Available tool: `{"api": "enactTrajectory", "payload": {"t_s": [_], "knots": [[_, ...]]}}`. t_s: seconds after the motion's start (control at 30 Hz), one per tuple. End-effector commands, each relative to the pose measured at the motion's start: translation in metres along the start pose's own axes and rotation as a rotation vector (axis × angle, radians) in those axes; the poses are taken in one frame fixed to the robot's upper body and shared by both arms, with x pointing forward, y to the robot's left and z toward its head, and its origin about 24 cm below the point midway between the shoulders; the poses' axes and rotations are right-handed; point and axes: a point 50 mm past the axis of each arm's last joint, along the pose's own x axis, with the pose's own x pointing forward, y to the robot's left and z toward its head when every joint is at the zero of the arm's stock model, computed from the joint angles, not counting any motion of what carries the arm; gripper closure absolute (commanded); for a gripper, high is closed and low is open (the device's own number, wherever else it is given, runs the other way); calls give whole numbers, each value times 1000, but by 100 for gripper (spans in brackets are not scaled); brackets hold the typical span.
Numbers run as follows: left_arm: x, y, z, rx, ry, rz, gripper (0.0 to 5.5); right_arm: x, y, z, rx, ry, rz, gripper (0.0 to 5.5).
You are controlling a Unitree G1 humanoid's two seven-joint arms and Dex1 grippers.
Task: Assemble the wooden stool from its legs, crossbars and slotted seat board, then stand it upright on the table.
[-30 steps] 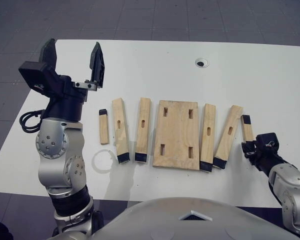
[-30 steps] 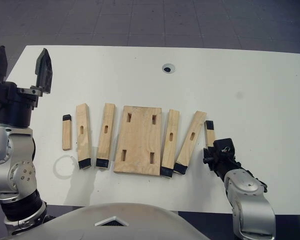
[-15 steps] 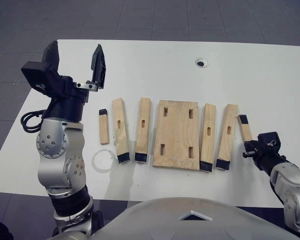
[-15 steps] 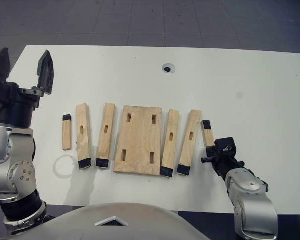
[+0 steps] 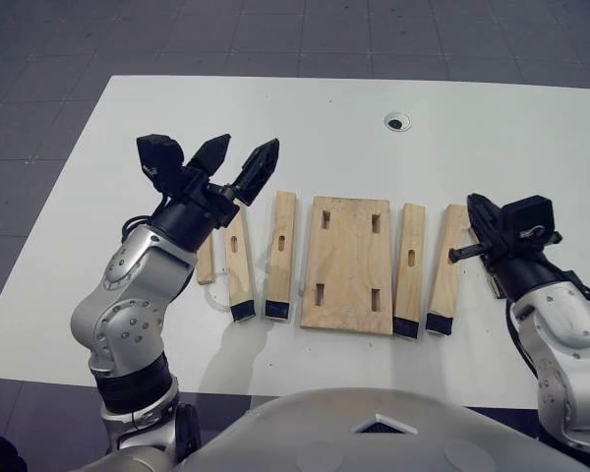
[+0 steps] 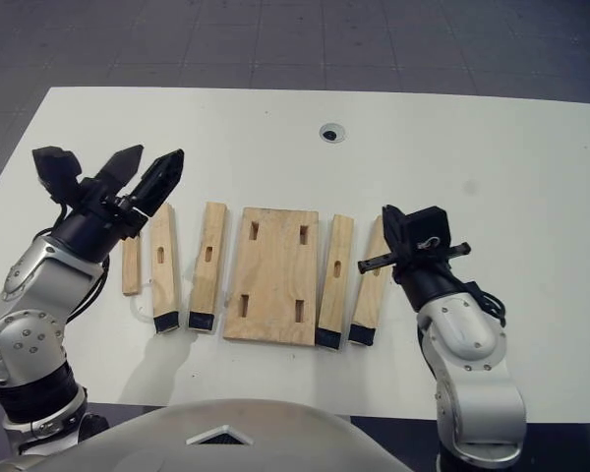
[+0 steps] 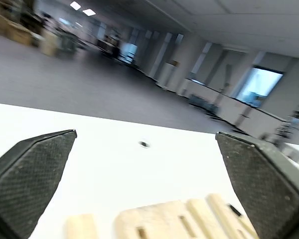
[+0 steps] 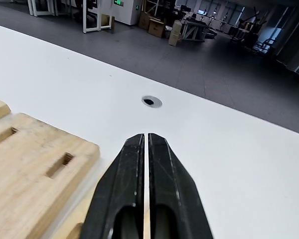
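Nothing is being joined yet: the seat board (image 5: 349, 265) is lying flat on the table (image 5: 531, 128), with slotted legs (image 5: 280, 254) lying loose at its 9 and 3 o'clock. The left gripper (image 5: 238, 165) is being held wide open, the right gripper (image 8: 145, 139) pinched shut, empty. All assembly is judged outstanding.

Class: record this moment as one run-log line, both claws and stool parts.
stage: unassembled | left claw: open, raised | right claw: shut, empty | seat board: flat on table, between legs
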Motion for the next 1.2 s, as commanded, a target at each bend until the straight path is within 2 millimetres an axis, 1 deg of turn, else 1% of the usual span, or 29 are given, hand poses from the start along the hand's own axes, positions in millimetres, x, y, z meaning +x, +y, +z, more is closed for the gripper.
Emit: {"api": "enactTrajectory", "payload": {"t_s": [0.03, 0.1, 0.17, 0.27, 0.3, 0.47, 0.6, 0.7, 0.77, 0.8, 0.87, 0.9, 1.0, 1.13, 1.2], "knots": [[2, -3, 6, 14, 25, -13, 33, 0, -4, -5, 18, -15, -4, 539], [1, -1, 6, 19, 24, 6, 33, -2, -8, -9, 35, -1, -10, 539], [-1, -1, 5, 29, 23, 25, 33, -5, -12, -13, 65, 28, 4, 509], [-3, -3, 3, 34, 23, 36, 33, -10, -20, -18, 38, 74, -3, 453], [-4, -3, 3, 37, 23, 38, 33, -12, -23, -19, 35, 90, -6, 447], [-6, -3, 3, 42, 16, 52, 33, -20, -33, -26, 37, 175, 17, 370], [-7, -4, 4, 42, 10, 54, 33, -28, -46, -33, 46, 289, 31, 298], [-8, -7, 6, 46, 1, 58, 33, -32, -51, -43, 55, 399, 71, 240], [-8, -8, 6, 49, -2, 55, 33, -33, -52, -49, 57, 448, 83, 208], [-8, -9, 7, 51, -3, 52, 33, -33, -54, -52, 59, 470, 75, 201], [-8, -10, 8, 53, -5, 50, 33, -31, -60, -56, 27, 506, 40, 170], [-8, -10, 8, 53, -7, 51, 33, -30, -61, -59, 20, 528, 36, 145], [-9, -11, 9, 53, -11, 53, 33, -27, -62, -65, 4, 567, 32, 95], [-11, -13, 12, 54, -20, 53, 33, -22, -66, -70, -6, 588, 9, 90], [-12, -13, 13, 54, -22, 55, 33, -20, -64, -73, 10, 611, 22, 90]]}}
